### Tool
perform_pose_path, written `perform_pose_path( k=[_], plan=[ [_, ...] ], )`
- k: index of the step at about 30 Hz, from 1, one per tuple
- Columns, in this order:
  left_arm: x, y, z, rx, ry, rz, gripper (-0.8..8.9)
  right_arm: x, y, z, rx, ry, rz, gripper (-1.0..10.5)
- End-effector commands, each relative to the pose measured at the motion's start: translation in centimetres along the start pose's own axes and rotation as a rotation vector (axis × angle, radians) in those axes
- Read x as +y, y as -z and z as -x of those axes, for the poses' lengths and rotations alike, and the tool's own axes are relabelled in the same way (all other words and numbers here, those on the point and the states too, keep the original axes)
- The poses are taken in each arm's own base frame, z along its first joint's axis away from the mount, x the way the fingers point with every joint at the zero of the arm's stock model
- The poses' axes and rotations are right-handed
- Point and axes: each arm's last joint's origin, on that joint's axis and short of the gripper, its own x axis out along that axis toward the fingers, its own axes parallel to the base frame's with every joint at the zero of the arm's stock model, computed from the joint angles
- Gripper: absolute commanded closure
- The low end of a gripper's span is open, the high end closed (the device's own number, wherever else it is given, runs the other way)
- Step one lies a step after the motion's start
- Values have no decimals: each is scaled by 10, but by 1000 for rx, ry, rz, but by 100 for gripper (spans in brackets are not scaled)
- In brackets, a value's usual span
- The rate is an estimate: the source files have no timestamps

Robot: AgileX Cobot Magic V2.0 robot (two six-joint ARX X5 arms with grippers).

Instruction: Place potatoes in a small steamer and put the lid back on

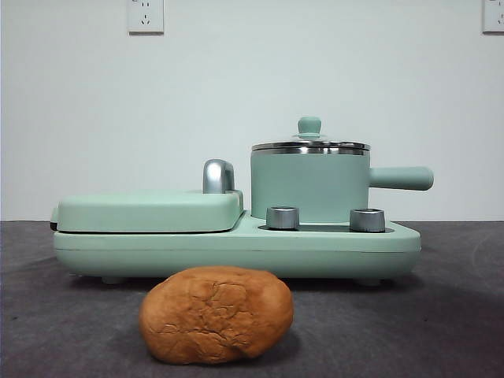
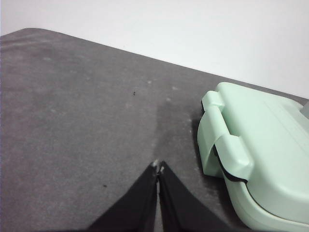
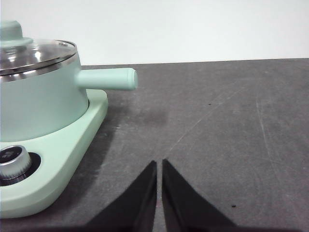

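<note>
Neither arm shows in the front view. The potato, orange-brown, cracked and oval, lies on the grey counter at six o'clock of the mint cooker base. The griddle cover sits at nine o'clock of the steamer (its lid on). The left gripper and right gripper hover, jaws nearly closed, holding nothing.

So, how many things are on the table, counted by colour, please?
Mint-green: 3: the cooker base with griddle, the small steamer, the lid (glass, green knob)
Orange-brown: 1: the potato
Total: 4
</note>
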Motion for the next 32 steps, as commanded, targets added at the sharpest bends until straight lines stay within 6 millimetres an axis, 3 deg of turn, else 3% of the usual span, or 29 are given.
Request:
perform_pose_path(
  k=[1, 8, 16, 25, 32],
  plan=[
    [1, 4, -2, 3, 2, -4, 808, 0, 0, 0, -7, -1, 7, 930],
    [-1, -1, -1, -54, 17, 1, 808, 0, -1, 0, -18, -2, -102, 931],
    [-10, -39, 13, -143, 45, 73, 805, 3, -28, 6, -152, -44, -357, 931],
    [-27, -104, 46, -103, 71, 24, 804, 11, -75, 23, -103, -124, -338, 931],
    [-43, -136, 45, 8, 289, -125, 805, 18, -105, 23, -15, -239, -190, 931]
  ],
)
